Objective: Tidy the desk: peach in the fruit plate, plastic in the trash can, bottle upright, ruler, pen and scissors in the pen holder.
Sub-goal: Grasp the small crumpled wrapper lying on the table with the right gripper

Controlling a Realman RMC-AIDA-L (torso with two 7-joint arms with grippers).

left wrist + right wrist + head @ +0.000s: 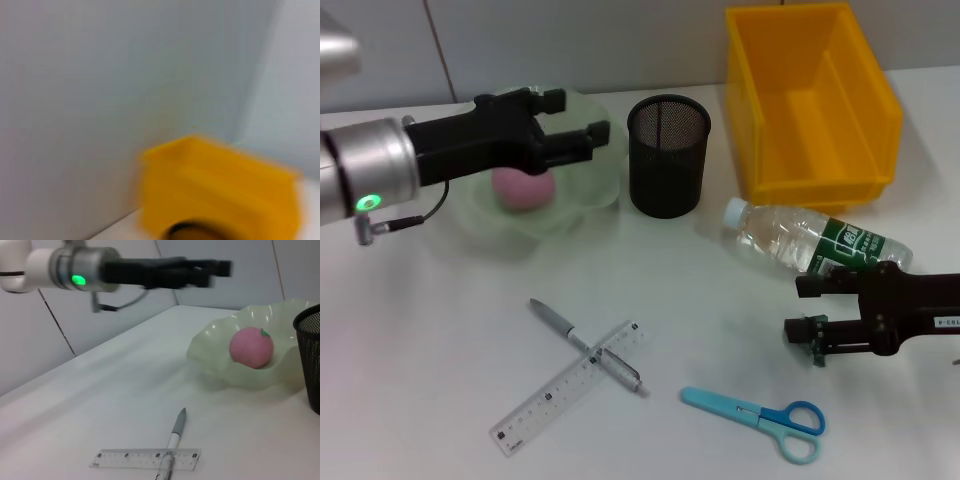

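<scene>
Peach (524,188) is already in the fruit plate (585,195), just beside the pen holder (668,155), so that item looks done. My left gripper (582,133) hangs above the plate, off the peach, jaws apart and empty. My right gripper (808,312) sits low over the desk (410,340) just in front of the bottle (810,240), jaws apart, nothing between them. Bottle lies on its side just in front of the yellow bin (810,100), cap end toward the holder, label end toward my right gripper. It's clear thin plastic and reads as empty or near it, so I judge it light, round, prone to roll and to dent under a hard squeeze; I'd take it across the body near the label where the wall is stiffer, moderate force, then tip it up onto its base. Pen (586,346) lies across the ruler (567,387), touching it, well in front of the holder: pen is stiff and thin, grab mid-barrel. Ruler is flat, clear, slick and flush to the desk, hardest pick of the 3; probably pinch one end across its width after the pen is off. Scissors (760,418) lie closed, also in front of the holder, toward the bottle's side; rigid, best taken at the blades just ahead of the handles. Small loose plastic scrap visible by my right gripper's lower finger in the head view.
</scene>
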